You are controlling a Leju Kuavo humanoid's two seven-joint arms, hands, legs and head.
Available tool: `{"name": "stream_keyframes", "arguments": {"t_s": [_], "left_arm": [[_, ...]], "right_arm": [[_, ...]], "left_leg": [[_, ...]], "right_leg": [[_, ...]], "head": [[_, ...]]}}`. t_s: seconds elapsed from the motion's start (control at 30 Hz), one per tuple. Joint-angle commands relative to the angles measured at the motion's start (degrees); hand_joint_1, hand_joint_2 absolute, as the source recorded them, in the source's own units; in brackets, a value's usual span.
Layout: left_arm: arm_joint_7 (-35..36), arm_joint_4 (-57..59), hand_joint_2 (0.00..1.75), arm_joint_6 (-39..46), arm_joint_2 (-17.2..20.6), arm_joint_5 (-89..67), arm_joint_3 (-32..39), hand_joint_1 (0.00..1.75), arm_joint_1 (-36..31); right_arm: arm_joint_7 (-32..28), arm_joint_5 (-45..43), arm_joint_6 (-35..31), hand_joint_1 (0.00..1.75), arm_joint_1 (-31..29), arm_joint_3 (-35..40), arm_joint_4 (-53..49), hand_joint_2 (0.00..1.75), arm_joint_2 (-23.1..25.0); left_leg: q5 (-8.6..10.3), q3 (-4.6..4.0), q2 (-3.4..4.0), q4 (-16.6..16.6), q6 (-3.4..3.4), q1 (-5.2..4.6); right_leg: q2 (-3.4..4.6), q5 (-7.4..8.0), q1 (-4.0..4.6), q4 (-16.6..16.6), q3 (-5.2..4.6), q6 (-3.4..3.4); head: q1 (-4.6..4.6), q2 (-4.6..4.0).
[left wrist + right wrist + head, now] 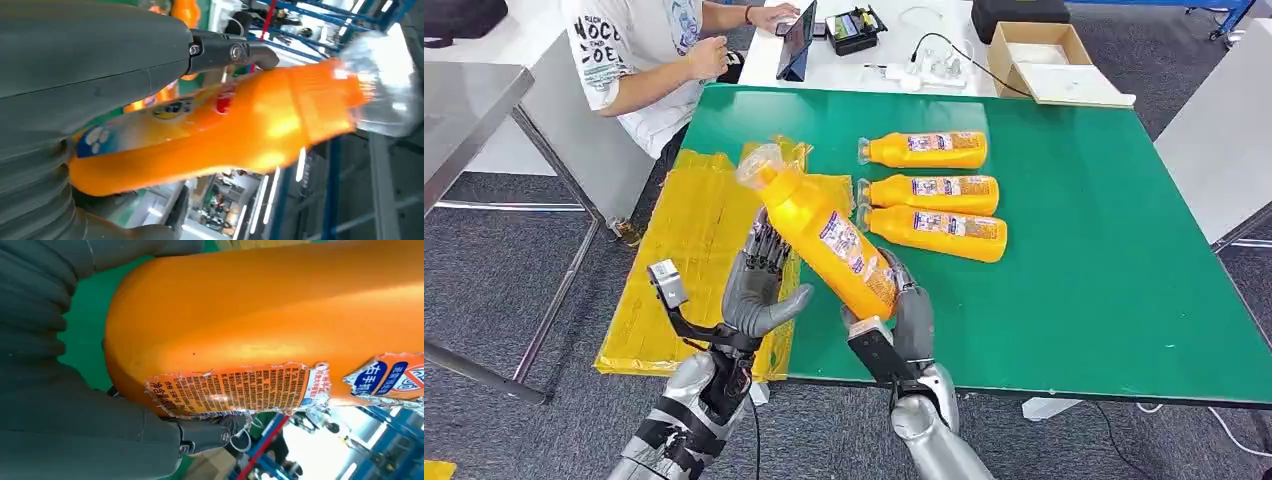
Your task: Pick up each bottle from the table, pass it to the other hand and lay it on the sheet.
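Head view: person (639,60), cardboard box (1039,55) behind table (1124,280), apparently apart

Right hand (902,312) grips the bottle (824,232); left hand (759,285) open beside it.

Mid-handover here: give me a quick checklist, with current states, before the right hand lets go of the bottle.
1. Right hand grips the base of the held orange bottle: ok.
2. Left hand closed around the bottle: not ok; its fingers lie beside it, thumb spread.
3. Bottle clear of the green table: ok, lifted and tilted, cap up.
4. Yellow sheet has free room for laying it down: ok.
5. Three orange bottles on the table lie apart from the hands: ok.
6. Person stays off the sheet: ok.
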Motion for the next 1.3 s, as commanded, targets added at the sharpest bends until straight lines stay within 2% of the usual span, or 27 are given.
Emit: {"name": "stream_keyframes", "arguments": {"t_s": [0.03,0.1,0.4,0.5,0.57,0.93,1.07,1.1,1.13,1.17,1.3], "left_arm": [[1.94,11.02,1.75,2.23,-0.14,0.92,-0.7,0.0,-5.93],[2.07,12.07,1.75,2.25,-0.41,1.66,-0.23,0.0,-6.31],[2.34,12.44,1.75,1.41,-0.65,4.42,1.04,0.0,-6.6],[2.21,11.94,1.75,0.79,-0.81,6.54,2.15,0.0,-6.43],[2.31,11.72,1.75,0.82,-0.77,6.64,2.16,0.0,-6.34],[1.91,10.9,1.75,0.76,-0.87,8.17,2.98,0.0,-5.96],[2.85,10.88,1.75,-2.76,-0.08,9.85,2.1,0.0,-5.76],[2.72,11.35,1.75,-4.35,-0.13,10.41,1.79,0.05,-5.73],[3.22,12.09,1.75,-5.49,-0.31,11.09,1.52,1.75,-5.7],[2.66,12.35,1.75,-5.68,-0.01,9.75,0.3,1.75,-5.92],[-0.11,13.95,1.75,2.5,0.69,-2.34,-4.72,1.75,-7.72]], "right_arm": [[0.24,3.48,-2.68,1.75,-2.32,8.4,7.12,1.75,0.65],[-0.08,3.24,-2.84,1.75,-2.4,9.18,8.44,1.75,0.79],[-0.27,3.11,-1.91,1.75,-2.33,10.96,10.97,1.75,0.45],[-0.83,2.29,-1.51,1.75,-1.92,11.17,12.38,1.75,0.2],[-1.03,2.15,-1.6,1.75,-1.89,11.2,12.5,1.75,0.12],[-0.78,1.43,-0.79,1.75,-1.79,10.79,12.67,1.75,-0.1],[-1.34,1.04,-0.59,1.75,-2.24,10.29,12.96,1.75,-0.16],[-1.47,0.85,-0.42,1.75,-2.64,10.15,12.89,1.75,0.14],[-1.36,0.87,-0.34,1.75,-3.2,10.12,12.77,1.75,0.49],[-1.04,0.98,-0.42,1.75,-3.67,10.11,12.76,1.75,0.77],[0.38,1.3,-0.51,1.75,-4.77,10.05,12.26,1.75,1.27]], "left_leg": [[-0.01,0.21,0.07,-0.1,0.08,-0.03],[0.0,0.38,0.16,-0.22,0.13,-0.05],[0.01,0.17,0.06,-0.1,0.09,-0.03],[0.04,0.45,0.15,-0.31,0.16,-0.07],[0.0,0.19,0.02,-0.11,0.08,-0.02],[0.01,0.15,0.04,-0.09,0.1,-0.02],[0.01,0.16,0.02,-0.11,0.09,-0.02],[0.02,0.27,0.06,-0.18,0.12,-0.04],[0.0,0.18,0.06,-0.1,0.09,-0.02],[0.01,0.27,0.12,-0.17,0.13,-0.04],[0.01,0.15,0.07,-0.09,0.11,-0.04]], "right_leg": [[-0.04,-0.02,0.01,-0.07,0.18,-0.1],[-0.02,0.0,0.02,-0.17,0.32,-0.17],[-0.06,0.0,0.01,-0.08,0.15,-0.11],[-0.07,0.03,0.01,-0.24,0.39,-0.21],[-0.09,-0.02,0.02,-0.09,0.18,-0.11],[-0.08,-0.01,0.02,-0.08,0.13,-0.09],[-0.1,-0.01,0.01,-0.08,0.14,-0.1],[-0.1,-0.01,0.02,-0.14,0.24,-0.15],[-0.06,-0.01,0.02,-0.08,0.14,-0.11],[-0.05,0.0,0.01,-0.12,0.21,-0.15],[-0.07,-0.01,0.0,-0.04,0.11,-0.12]], "head": [[0.0,0.0],[-0.02,0.0],[0.0,0.0],[-0.02,0.0],[-0.02,0.0],[0.0,0.0],[-0.02,0.0],[0.0,0.0],[-0.02,0.0],[-0.02,0.0],[0.0,0.0]]}}
